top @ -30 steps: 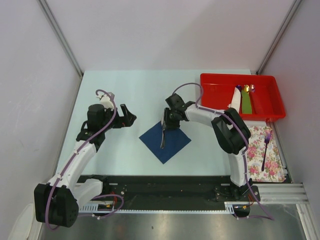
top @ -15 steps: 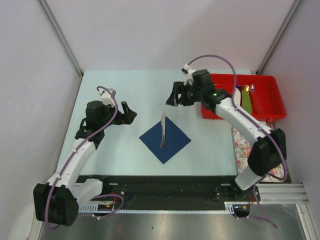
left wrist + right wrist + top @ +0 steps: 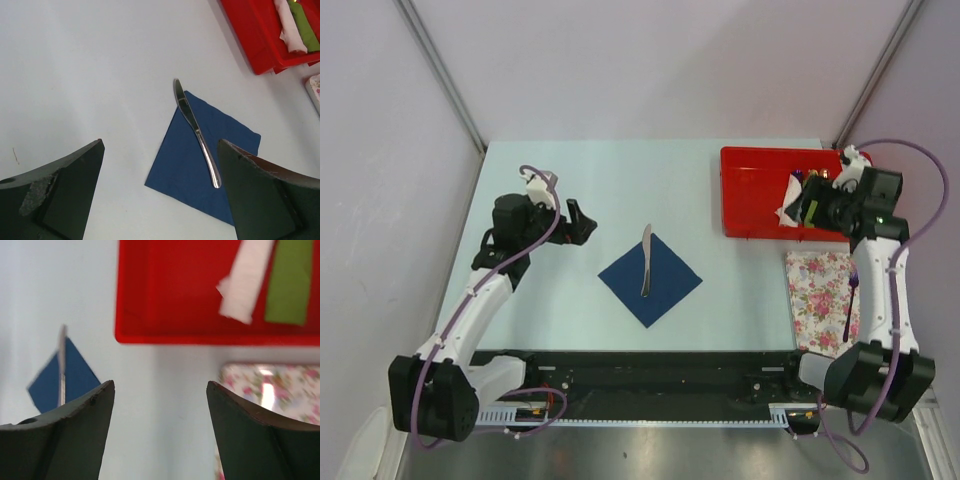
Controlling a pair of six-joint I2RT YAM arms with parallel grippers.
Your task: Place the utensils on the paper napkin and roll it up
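Table (image 3: pixel 610 180): is carrying all items; arm bases are sitting at its near edge.
Red tray (image 3: pixel 755 195): is sitting at far right, holding a white and a green roll.
Floral cloth (image 3: pixel 820 290): is lying just nearside of tray w/ a purple utensil (image 3: pixel 851 300) on it.
Paper napkin (image 3: pixel 672 288): is lying flat as a diamond at table centre, unrolled.
Knife (image 3: pixel 645 262): is lying across napkin's left half, tip overhanging far edge.
Left gripper (image 3: pixel 584 224): is hovering left of napkin, fingers spread, carrying nothing.
Right gripper (image 3: pixel 808 205): is hovering over tray, fingers spread wide, empty.
Risk: thin paper is likely sliding or creasing if nudged during next placement. Overhanging knife tip may be slipping out once rolling begins.
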